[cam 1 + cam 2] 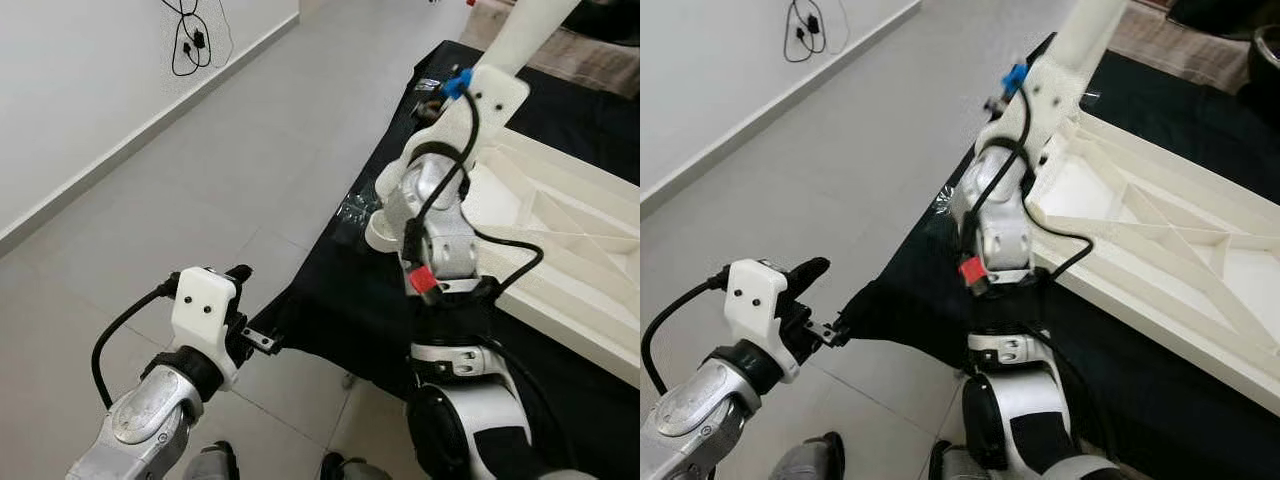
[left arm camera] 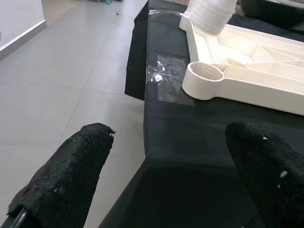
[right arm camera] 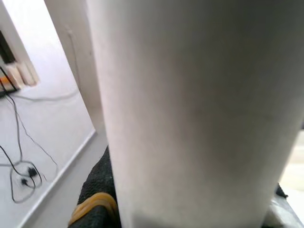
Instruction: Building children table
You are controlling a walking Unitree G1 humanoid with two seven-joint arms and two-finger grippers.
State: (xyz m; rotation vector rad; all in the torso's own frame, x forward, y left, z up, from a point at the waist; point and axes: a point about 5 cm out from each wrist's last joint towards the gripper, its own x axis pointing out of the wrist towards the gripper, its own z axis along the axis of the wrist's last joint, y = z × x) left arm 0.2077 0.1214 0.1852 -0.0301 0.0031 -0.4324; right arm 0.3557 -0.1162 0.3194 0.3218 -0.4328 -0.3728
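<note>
At upper right, the right hand [image 1: 1035,75] grips the white table leg [image 1: 525,35] over the upturned tabletop [image 1: 560,230], likely to seat it. The left hand [image 2: 171,175], lower left, hangs open and empty.

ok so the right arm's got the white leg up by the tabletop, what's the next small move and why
Probably ease the table leg down into a corner socket of the upside-down tabletop. The right gripper is shut on the leg, held raised and tilted above the top. The near socket gapes with nothing in it. The left gripper hangs open beside the black cloth.
</note>
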